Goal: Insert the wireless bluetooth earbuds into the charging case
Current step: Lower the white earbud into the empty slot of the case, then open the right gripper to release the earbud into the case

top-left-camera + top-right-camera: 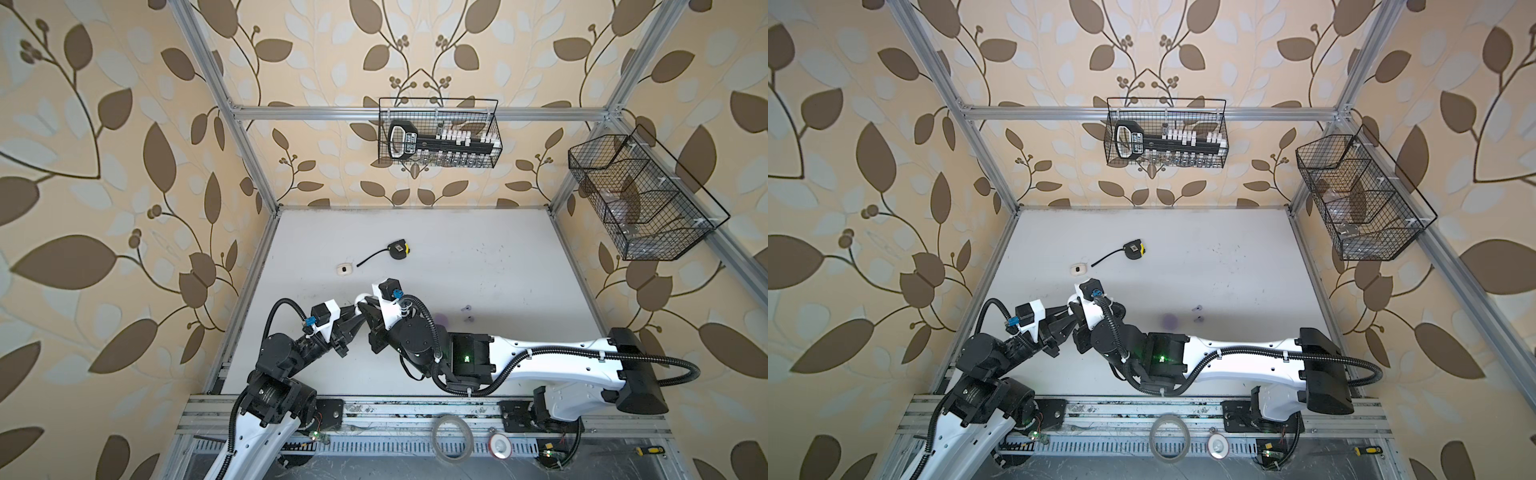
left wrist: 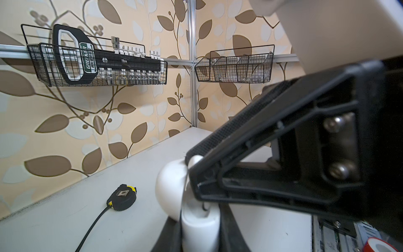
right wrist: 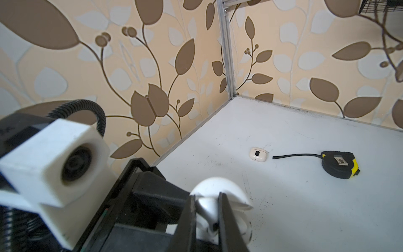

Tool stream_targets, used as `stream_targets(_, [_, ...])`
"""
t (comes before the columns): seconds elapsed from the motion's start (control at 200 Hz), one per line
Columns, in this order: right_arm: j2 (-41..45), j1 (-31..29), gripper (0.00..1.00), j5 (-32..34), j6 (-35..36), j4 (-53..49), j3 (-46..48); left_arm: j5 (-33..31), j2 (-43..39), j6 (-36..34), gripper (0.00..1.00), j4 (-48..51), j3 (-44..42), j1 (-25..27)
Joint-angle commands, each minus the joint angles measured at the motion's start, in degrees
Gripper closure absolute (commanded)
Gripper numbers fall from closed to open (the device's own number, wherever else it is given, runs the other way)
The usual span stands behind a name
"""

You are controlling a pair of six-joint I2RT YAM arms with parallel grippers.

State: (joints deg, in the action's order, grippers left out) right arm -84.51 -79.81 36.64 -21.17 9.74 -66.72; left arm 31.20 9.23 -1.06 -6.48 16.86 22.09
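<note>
The charging case (image 2: 170, 189), lid open, is gripped in the closed left hand (image 2: 198, 220), over the left of the surface (image 1: 457, 257). One earbud (image 3: 207, 210) is pinched in the closed right hand (image 3: 206, 200) at the case's open top. The case should be held still and the earbud pushed straight down.

We see a white tabletop (image 1: 478, 249), scuffed with dark marks. Near the middle of its far half lies a black-and-yellow tape measure (image 1: 399, 251), and its black strap trails toward a small cream case (image 1: 344, 269) just beside the strap's end. Right of middle, two tiny lavender earbuds (image 1: 466, 308) lie close together, near a blurred lavender round patch (image 1: 441, 321) that we cannot identify.
</note>
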Motion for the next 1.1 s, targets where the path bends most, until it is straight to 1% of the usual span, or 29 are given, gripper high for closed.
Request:
stream_targets(0.0, [0.06, -0.42, 0.87, -2.37, 0.45, -0.52, 1.05, 1.57, -0.27, 0.23, 1.0, -4.14, 3.11, 0.15])
stream_targets(0.1, [-0.29, -0.5, 0.86, -2.41, 0.42, -0.43, 1.09, 1.74, -0.36, 0.19, 1.0, -4.1, 3.09, 0.15])
stream_targets(0.195, [-0.21, -0.47, 0.79, -2.0, 0.25, -0.52, 1.23, 1.76, -0.53, 0.23, 1.0, -4.15, 3.09, 0.15])
stream_targets(0.31, [-0.04, -0.44, 0.74, -1.66, 0.16, -0.51, 1.39, 1.76, -0.71, 0.26, 1.0, -4.15, 2.99, 0.15])
stream_targets(0.565, [0.39, -0.45, 0.73, -1.43, 0.89, -0.59, 1.22, 1.76, -0.71, 0.16, 1.0, -4.22, 2.89, 0.15])
stream_targets(0.745, [5.06, -1.99, 0.7, 1.54, 3.09, -4.73, -0.41, 2.49, -1.01, -1.51, 1.0, -4.05, 2.61, 0.15])
stream_targets(0.81, [7.43, -2.19, 0.69, 2.0, 3.18, -6.99, -0.9, 3.88, -1.44, -2.5, 1.0, -4.52, 2.07, 0.15])
stream_targets(0.9, [10.19, -1.78, 0.69, 3.37, 2.27, -11.71, -1.31, 7.71, -1.92, -3.81, 1.0, -6.11, 1.16, 0.15])
stream_targets(0.98, [12.06, 0.64, 0.69, 2.99, -0.02, -16.62, -1.11, 11.28, -1.87, -3.71, 1.0, -8.47, 0.36, 0.15])
stream_targets(1.01, [12.76, 1.99, 0.69, 2.05, -0.9, -17.64, -0.37, 12.68, -1.64, -3.64, 1.0, -9.43, 0.23, 0.15])
stream_targets(1.095, [14.64, 7.06, 0.71, -5.77, -3.08, -19.14, 2.13, 16.39, -0.23, -3.15, 1.0, -11.66, 0.05, 0.15])
